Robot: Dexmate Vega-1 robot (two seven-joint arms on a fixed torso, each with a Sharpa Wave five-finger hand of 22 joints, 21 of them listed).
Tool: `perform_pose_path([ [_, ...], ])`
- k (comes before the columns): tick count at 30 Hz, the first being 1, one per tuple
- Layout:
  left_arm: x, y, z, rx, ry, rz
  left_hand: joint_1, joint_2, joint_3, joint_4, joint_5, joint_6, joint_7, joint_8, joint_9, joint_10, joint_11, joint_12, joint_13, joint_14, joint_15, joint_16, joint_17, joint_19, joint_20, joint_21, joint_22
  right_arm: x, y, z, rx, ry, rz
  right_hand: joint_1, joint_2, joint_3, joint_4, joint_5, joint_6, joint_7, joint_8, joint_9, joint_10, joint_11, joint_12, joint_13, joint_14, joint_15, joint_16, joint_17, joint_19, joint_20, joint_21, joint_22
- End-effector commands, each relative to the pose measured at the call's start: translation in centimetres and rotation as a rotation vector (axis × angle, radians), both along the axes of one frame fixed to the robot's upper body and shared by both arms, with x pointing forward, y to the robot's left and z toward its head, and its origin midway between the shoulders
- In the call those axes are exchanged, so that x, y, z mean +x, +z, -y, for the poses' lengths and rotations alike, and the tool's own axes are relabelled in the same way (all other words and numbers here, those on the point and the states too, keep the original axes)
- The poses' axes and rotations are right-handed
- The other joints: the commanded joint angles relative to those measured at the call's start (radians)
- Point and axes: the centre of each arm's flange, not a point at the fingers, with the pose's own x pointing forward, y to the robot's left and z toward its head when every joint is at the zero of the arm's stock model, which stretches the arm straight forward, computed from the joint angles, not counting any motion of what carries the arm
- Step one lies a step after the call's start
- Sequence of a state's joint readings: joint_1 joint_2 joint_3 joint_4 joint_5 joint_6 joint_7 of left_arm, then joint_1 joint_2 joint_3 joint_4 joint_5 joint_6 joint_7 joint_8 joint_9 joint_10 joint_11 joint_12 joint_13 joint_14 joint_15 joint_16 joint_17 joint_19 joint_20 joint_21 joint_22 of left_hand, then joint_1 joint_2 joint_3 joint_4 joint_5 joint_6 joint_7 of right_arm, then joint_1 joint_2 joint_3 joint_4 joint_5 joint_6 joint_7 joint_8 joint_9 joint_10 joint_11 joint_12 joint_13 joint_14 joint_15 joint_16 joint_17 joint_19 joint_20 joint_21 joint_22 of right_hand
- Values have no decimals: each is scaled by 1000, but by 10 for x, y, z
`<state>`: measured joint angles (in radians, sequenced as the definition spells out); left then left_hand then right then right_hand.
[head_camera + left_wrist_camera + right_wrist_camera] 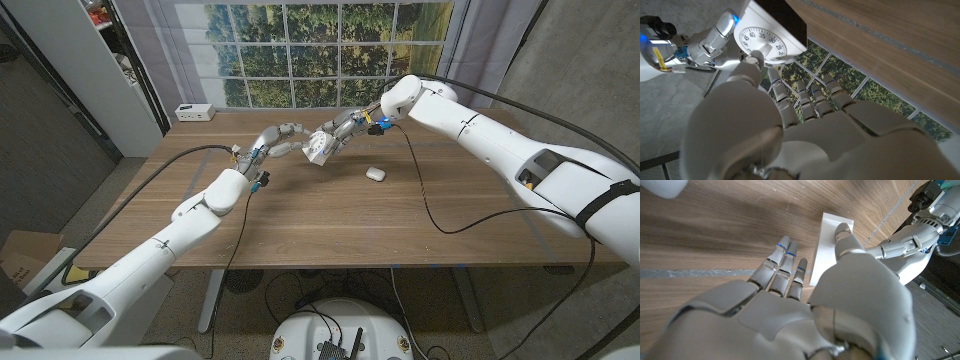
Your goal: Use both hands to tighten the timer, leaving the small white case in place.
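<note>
Bare surface (330, 220) across lower and centre frame. Obstacles: small white case (375, 173) centre right, white box (194, 112) upper left, black cable (425, 205) right of centre.

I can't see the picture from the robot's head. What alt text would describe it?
Two white robot arms meet over a wooden table, the right robot hand holding a white timer in the air while the left robot hand reaches to it. A small white case lies on the table nearby.
</note>
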<state>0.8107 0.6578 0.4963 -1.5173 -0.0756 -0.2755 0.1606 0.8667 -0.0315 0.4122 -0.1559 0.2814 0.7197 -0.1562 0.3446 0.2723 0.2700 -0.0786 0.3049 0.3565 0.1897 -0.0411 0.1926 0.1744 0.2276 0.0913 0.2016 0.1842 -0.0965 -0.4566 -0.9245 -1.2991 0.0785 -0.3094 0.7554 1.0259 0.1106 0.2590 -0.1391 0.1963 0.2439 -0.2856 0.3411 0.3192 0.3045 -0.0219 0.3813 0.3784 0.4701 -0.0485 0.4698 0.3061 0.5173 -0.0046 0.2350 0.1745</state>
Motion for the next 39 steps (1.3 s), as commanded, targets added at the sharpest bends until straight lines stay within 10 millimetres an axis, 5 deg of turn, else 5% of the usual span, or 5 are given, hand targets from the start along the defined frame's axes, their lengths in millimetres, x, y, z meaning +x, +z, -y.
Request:
perform_pose_path([
  [1, 7, 2, 8, 4, -17, -1, 22, 1, -12, 4, 9, 29, 10, 19, 12, 12, 1, 8, 6, 10, -15, 5, 5, 11, -1, 9, 2, 2, 2, -3, 42, 27, -28, -7, 3, -1, 1, 5, 185, 160, 54, 2, 7, 7, 5, 6, 12, -156, 7, 4, 11, -10, 5, 5],
  [28, 0, 1, 9, 64, -5, -46, 117, 86, -21, 7, 13, 130, 33, 64, 51, 9, 2, 6, 16, 4, -14, 2, 6, 11, 7, 12, 6, -2, -1, 1, 73, 51, -50, -17, 9, -2, 2, 7, 188, 158, 56, 13, 10, 3, 2, 13, 14, -159, 6, 9, 13, -27, 0, 5],
  [37, -8, 6, 12, 59, -21, -20, 127, 82, -36, 7, 7, 152, 40, 72, 59, 20, -5, 9, 18, 7, -18, 2, 4, 15, 7, 15, 6, 0, -4, 6, 119, 78, -112, -11, 14, 3, -2, 10, 193, 162, 58, 15, 29, 7, 8, 16, 25, -163, 8, 10, 20, -40, 1, 5],
  [39, -9, 8, 13, 61, -23, -14, 129, 81, -40, 7, 6, 157, 43, 75, 61, 22, -3, 10, 18, 9, -20, 2, 4, 17, 8, 16, 7, 0, -4, 7, 124, 84, -116, -5, 19, 7, -5, 11, 200, 161, 60, 16, 66, -10, 21, 18, 45, -169, 15, 11, 25, -45, 1, 5],
])
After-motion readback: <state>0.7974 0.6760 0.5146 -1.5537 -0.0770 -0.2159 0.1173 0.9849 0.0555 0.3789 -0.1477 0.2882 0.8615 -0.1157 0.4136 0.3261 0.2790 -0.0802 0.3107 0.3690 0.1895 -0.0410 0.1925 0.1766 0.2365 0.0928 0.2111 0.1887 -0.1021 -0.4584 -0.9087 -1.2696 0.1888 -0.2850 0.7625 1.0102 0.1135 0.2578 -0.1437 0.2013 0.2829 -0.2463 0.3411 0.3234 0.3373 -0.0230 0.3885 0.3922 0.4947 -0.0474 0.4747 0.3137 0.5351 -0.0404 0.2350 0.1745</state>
